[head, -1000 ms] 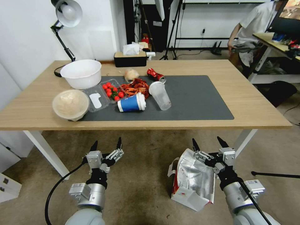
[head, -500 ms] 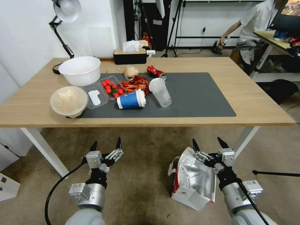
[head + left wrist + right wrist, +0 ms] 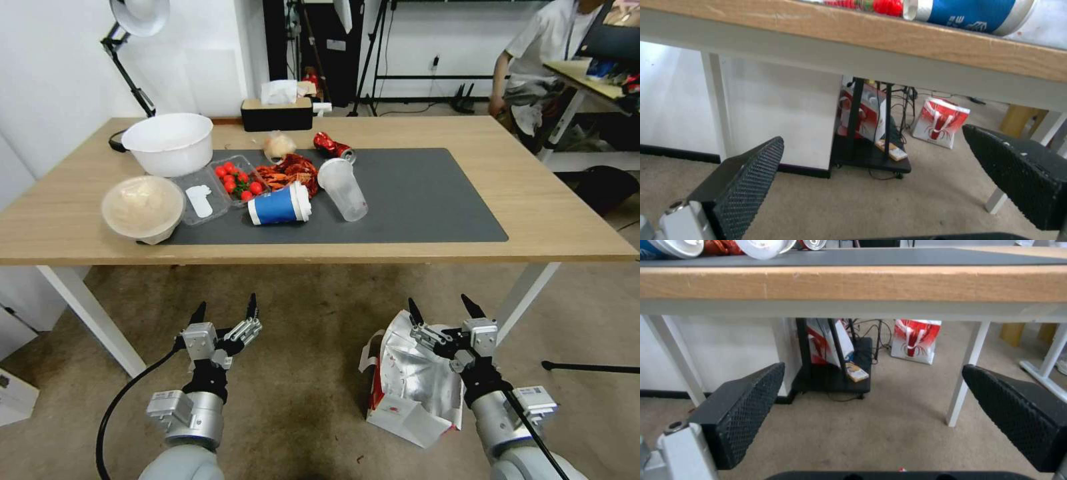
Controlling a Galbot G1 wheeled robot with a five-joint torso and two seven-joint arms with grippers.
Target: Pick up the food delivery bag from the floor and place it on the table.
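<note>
The food delivery bag (image 3: 408,383) lies crumpled on the floor (image 3: 300,387) in front of the table (image 3: 547,213), in the head view. Its mouth gapes and shows silver foil lining, with a red side panel and a white loop handle on its left. My right gripper (image 3: 440,305) hangs open over the bag's far upper edge, with nothing between its fingers (image 3: 746,406). My left gripper (image 3: 225,307) is open over bare floor to the bag's left, empty as well (image 3: 873,136).
On and beside the table's dark mat (image 3: 427,200) lie a blue cup (image 3: 279,204), a clear cup (image 3: 342,189), tomatoes, crayfish shells, a can and two bowls. White table legs (image 3: 527,297) stand near the bag. Another red-and-white bag (image 3: 916,340) stands far under the table.
The whole head view has shifted a little, so the camera moved. Both arms hold the same pose, and the right gripper stays open above the bag.
</note>
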